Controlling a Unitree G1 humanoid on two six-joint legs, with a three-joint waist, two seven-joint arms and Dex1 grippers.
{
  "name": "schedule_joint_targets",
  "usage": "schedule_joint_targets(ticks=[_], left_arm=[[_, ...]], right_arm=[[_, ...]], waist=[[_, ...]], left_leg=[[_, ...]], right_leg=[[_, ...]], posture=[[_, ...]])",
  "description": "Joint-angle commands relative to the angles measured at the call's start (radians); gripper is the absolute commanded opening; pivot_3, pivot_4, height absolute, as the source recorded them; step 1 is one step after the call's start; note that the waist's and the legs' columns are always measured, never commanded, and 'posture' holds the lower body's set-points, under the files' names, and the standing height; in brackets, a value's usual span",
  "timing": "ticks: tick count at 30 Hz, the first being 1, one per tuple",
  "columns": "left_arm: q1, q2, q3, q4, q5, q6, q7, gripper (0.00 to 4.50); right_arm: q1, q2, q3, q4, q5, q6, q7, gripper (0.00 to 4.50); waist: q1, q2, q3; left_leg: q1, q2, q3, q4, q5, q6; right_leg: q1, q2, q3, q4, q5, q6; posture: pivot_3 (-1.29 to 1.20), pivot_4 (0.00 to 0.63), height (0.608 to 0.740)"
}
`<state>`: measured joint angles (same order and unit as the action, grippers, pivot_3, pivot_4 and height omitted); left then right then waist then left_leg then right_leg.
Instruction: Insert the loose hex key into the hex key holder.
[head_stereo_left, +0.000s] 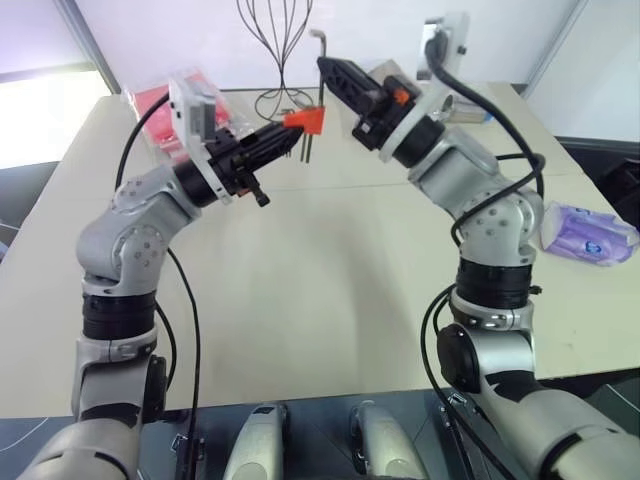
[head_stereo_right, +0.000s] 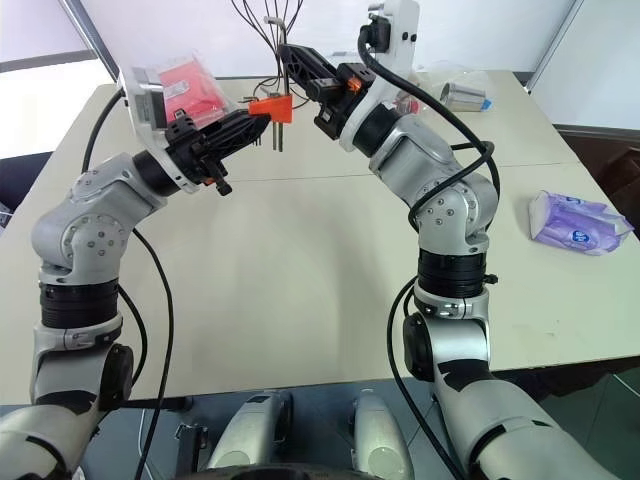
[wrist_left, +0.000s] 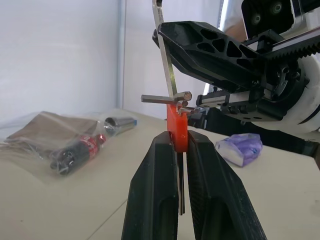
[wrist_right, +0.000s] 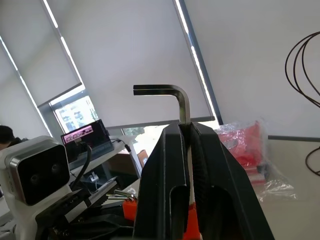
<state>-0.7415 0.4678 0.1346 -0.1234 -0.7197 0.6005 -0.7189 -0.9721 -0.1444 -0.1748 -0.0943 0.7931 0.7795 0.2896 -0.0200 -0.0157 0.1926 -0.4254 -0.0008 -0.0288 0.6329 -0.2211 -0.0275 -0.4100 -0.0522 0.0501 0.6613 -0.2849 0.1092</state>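
My left gripper (head_stereo_left: 288, 135) is shut on the hex key holder (head_stereo_left: 308, 120), a small orange-red block held above the table. Short dark keys stick out of the block, one sideways and others hanging below it. My right gripper (head_stereo_left: 328, 68) is shut on the loose hex key (wrist_left: 167, 60), a thin L-shaped rod held upright with its bent end on top (wrist_right: 170, 90). In the left wrist view the rod's lower end reaches the top of the holder (wrist_left: 177, 127). Whether it sits in a slot I cannot tell.
A purple tissue pack (head_stereo_left: 590, 232) lies at the table's right edge. Red packets in clear plastic (head_stereo_left: 160, 100) lie at the far left. A black wire stand (head_stereo_left: 280, 40) and a metal cylinder (head_stereo_right: 465, 96) are at the back. The beige table (head_stereo_left: 320, 290) spreads below both arms.
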Motion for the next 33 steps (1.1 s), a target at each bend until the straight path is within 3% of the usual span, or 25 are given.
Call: schedule_joint_targets(ticks=[1, 3, 6, 11, 12, 13, 22, 29, 33], left_arm=[[-0.029, -0.001, 0.027, -0.024, -0.007, -0.027, 0.001, 0.0], [-0.03, -0.001, 0.028, -0.022, -0.006, -0.029, 0.002, 0.0], [-0.031, -0.001, 0.028, -0.019, -0.004, -0.031, 0.002, 0.0], [-0.032, 0.002, 0.03, -0.016, -0.002, -0.035, 0.001, 0.0], [-0.032, 0.002, 0.03, -0.016, -0.002, -0.036, 0.001, 0.0], [-0.033, 0.003, 0.031, -0.015, -0.001, -0.037, 0.001, 0.0], [-0.043, 0.003, 0.031, -0.013, 0.0, -0.043, 0.007, 0.0], [-0.006, -0.02, -0.004, -0.02, -0.003, 0.001, 0.016, 0.0], [0.022, -0.084, -0.051, -0.017, -0.003, 0.028, 0.021, 0.0]], right_arm=[[-0.032, 0.004, -0.008, -0.045, 0.037, -0.001, 0.006, 0.02], [-0.031, 0.001, -0.007, -0.046, 0.039, 0.0, 0.006, 0.02], [-0.031, -0.001, -0.006, -0.044, 0.04, -0.002, 0.006, 0.95], [-0.029, -0.007, -0.002, -0.049, 0.039, -0.001, 0.008, 3.47], [-0.028, -0.009, -0.002, -0.051, 0.041, 0.002, 0.01, 4.16], [-0.026, -0.013, -0.001, -0.056, 0.047, 0.01, 0.014, 4.44], [0.039, -0.112, -0.022, -0.129, 0.103, 0.077, 0.066, 4.44], [0.174, -0.311, 0.023, -0.19, 0.008, 0.073, 0.145, 4.44], [0.227, -0.39, 0.005, -0.231, -0.001, 0.089, 0.167, 4.44]], waist=[[0.0, 0.0, 0.0], [0.0, 0.0, 0.0], [0.0, 0.0, 0.0], [0.0, 0.0, 0.0], [0.0, 0.0, 0.0], [0.0, 0.0, 0.0], [0.003, 0.0, 0.0], [0.004, 0.0, 0.0], [0.003, 0.0, 0.0]], left_leg=[[0.0, 0.0, 0.0, 0.0, 0.0, 0.0], [0.0, 0.0, 0.0, 0.0, 0.0, 0.0], [0.0, 0.0, 0.0, 0.0, 0.0, 0.0], [0.0, 0.0, 0.0, 0.0, 0.0, 0.0], [0.0, 0.0, 0.0, 0.0, 0.0, 0.0], [0.0, 0.0, 0.0, 0.0, 0.0, 0.0], [0.0, 0.0, 0.0, 0.0, 0.0, 0.0], [-0.001, 0.0, 0.0, 0.0, 0.0, 0.0], [-0.001, 0.0, 0.0, -0.001, 0.0, 0.0]], right_leg=[[0.0, 0.0, 0.0, 0.0, 0.0, 0.0], [0.0, 0.0, 0.0, 0.0, 0.0, 0.0], [0.0, 0.0, 0.0, 0.0, 0.0, 0.0], [0.0, 0.0, 0.0, 0.0, 0.0, 0.0], [0.0, 0.0, 0.0, 0.0, 0.0, 0.0], [0.0, 0.0, 0.0, 0.0, 0.0, 0.0], [0.0, 0.0, 0.0, -0.001, 0.0, 0.0], [0.001, 0.0, 0.0, -0.004, 0.0, 0.0], [0.001, 0.001, 0.0, -0.004, 0.0, 0.0]], posture=[[0.0, 0.15, 0.74], [0.0, 0.15, 0.74], [0.0, 0.15, 0.74], [0.0, 0.15, 0.74], [0.0, 0.15, 0.74], [0.0, 0.15, 0.74], [0.0, 0.15, 0.74], [0.0, 0.15, 0.74], [0.0, 0.15, 0.74]])
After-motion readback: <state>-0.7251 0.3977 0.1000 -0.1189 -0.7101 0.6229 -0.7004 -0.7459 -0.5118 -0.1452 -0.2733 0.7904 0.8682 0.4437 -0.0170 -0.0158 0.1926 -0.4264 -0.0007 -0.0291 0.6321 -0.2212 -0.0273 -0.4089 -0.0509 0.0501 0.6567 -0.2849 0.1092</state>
